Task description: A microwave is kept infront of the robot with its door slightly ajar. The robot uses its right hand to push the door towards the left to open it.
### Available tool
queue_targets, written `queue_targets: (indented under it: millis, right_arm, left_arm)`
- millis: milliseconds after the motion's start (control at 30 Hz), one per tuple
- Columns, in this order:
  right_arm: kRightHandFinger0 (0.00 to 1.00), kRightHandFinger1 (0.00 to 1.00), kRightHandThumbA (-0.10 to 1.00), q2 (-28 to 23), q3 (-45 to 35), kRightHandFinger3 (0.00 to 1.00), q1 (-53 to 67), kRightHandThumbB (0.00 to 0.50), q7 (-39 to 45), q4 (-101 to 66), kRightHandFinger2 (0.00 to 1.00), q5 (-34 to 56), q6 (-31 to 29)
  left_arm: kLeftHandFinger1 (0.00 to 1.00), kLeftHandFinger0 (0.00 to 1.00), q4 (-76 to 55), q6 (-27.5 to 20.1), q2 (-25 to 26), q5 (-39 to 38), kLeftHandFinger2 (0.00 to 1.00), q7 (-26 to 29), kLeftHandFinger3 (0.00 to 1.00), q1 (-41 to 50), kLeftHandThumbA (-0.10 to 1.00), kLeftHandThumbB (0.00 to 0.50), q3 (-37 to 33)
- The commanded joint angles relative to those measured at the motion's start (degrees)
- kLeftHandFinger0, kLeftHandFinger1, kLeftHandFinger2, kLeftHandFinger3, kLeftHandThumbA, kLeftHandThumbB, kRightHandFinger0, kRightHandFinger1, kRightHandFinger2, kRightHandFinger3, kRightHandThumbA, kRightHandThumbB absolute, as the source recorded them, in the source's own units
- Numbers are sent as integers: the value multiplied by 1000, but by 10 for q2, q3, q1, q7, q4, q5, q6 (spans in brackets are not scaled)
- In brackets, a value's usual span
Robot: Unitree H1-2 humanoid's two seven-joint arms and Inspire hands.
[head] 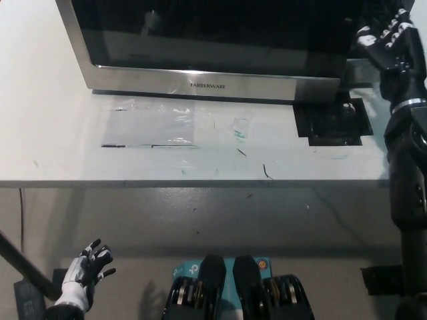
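Note:
A steel-trimmed microwave [200,83] with a dark glass door [213,33] stands on the white table [53,147] at the top of the head view. The door's right edge sits slightly out from the body. My black right hand [387,43] is raised at the upper right, in front of the microwave's control panel and just right of the door's free edge, fingers apart and holding nothing. My white left hand [87,267] rests low at the lower left, below the table edge, fingers spread.
A black square patch [331,123] lies on the table under the microwave's right corner. Clear tape [150,127] and pen marks [265,172] mark the tabletop in front. A dark object [383,280] sits on the floor at the lower right.

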Motion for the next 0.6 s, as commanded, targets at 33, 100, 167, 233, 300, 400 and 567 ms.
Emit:
queue_targets:
  millis: [33,100,167,233,300,400,567]
  right_arm:
    - [849,1000,869,-15,18,1000,-55,311,36,16,1000,-3,-37]
    - [845,1000,923,-14,23,1000,-60,327,38,27,1000,-5,-43]
    - [846,1000,954,-11,27,1000,-59,299,38,28,1000,-8,-44]
    - [828,1000,973,-8,30,1000,-62,276,37,35,1000,-11,-46]
    - [815,1000,1000,-5,37,1000,-63,262,39,43,1000,-17,-49]
    - [822,1000,994,0,52,1000,-60,277,44,47,1000,-25,-52]
    - [813,1000,1000,8,64,1000,-25,236,56,-6,1000,-19,-43]
  left_arm:
    - [866,825,-10,-11,14,5,951,2,962,-3,410,133,-7]
    - [869,833,-6,-12,15,4,954,1,971,-4,417,141,-7]
    - [865,832,-10,-9,14,5,941,1,955,-3,417,139,-8]
    - [863,833,-12,-9,14,4,940,2,957,-3,417,142,-8]
    - [855,823,-11,-4,16,5,937,2,971,-5,417,138,-9]
    - [848,815,-9,-3,16,1,924,3,957,-7,408,146,-6]
    - [842,824,-14,6,16,-1,910,6,949,-9,401,134,-4]
